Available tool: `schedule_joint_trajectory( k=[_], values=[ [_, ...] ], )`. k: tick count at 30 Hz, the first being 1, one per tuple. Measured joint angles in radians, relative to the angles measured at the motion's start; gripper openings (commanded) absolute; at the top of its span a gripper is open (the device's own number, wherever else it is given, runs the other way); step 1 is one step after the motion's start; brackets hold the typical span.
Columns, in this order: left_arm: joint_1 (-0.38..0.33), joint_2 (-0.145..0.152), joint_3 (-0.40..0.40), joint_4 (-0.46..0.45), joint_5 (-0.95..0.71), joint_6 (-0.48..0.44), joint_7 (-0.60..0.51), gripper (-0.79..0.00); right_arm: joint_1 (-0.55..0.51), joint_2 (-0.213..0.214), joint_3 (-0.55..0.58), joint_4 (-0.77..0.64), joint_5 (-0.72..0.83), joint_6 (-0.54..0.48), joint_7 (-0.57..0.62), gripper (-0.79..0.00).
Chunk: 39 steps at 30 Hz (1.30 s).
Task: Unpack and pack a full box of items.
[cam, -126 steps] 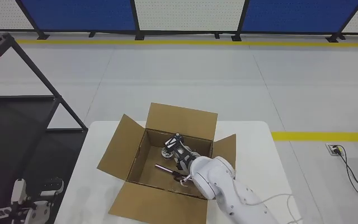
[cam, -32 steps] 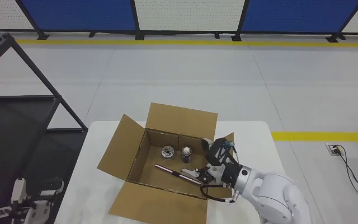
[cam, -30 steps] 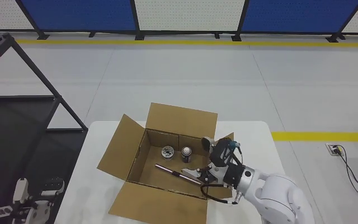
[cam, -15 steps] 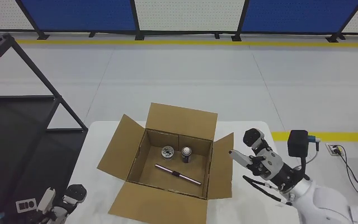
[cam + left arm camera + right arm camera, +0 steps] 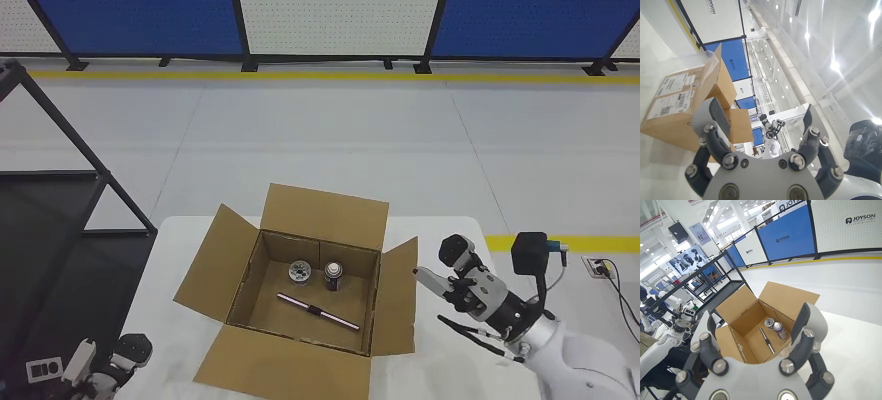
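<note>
Left gripper [image 5: 762, 107] spread empty, cardboard box [image 5: 676, 121] nearby

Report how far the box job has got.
Done: the box is open, flaps spread. In hand: nothing; the right gripper is open beside the box, the left gripper open too. Left: the rod, spray can and round metal part lie inside, seemingly awaiting unpacking.

Right claw [image 5: 757, 319] spread wide, roughly level, left claw [image 5: 762, 110] spread wide, tilted upward.
</note>
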Motion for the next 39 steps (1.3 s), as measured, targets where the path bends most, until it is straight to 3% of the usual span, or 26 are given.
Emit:
schedule_joint_trajectory(
  k=[4,12,16,24,28,32,39],
  values=[
    [-0.027,0.0,0.011,0.016,-0.054,0.069,0.044,0.0,-0.014,0.007,-0.003,0.026,0.063,0.024,0.038,0.0],
    [-0.071,0.01,-0.013,0.049,-0.036,0.142,-0.001,0.0,0.013,0.037,0.019,0.092,0.18,0.125,0.336,0.0],
    [-0.104,0.015,-0.012,0.063,-0.012,0.168,0.01,0.0,0.026,0.048,-0.003,0.11,0.196,0.154,0.416,0.0],
    [-0.121,0.017,0.014,0.064,0.007,0.181,0.018,0.0,0.056,0.054,-0.125,0.093,0.261,0.113,0.398,0.0],
    [-0.112,0.016,0.02,0.059,0.004,0.178,0.022,0.0,0.109,0.05,-0.229,0.092,0.23,0.15,0.359,0.0],
    [-0.098,0.014,0.023,0.06,-0.01,0.168,0.03,0.0,0.184,0.044,-0.327,0.125,0.13,0.253,0.314,0.0],
    [-0.087,0.013,0.022,0.06,-0.018,0.163,0.044,0.0,0.184,0.044,-0.325,0.125,0.135,0.254,0.314,0.0]
  ],
)
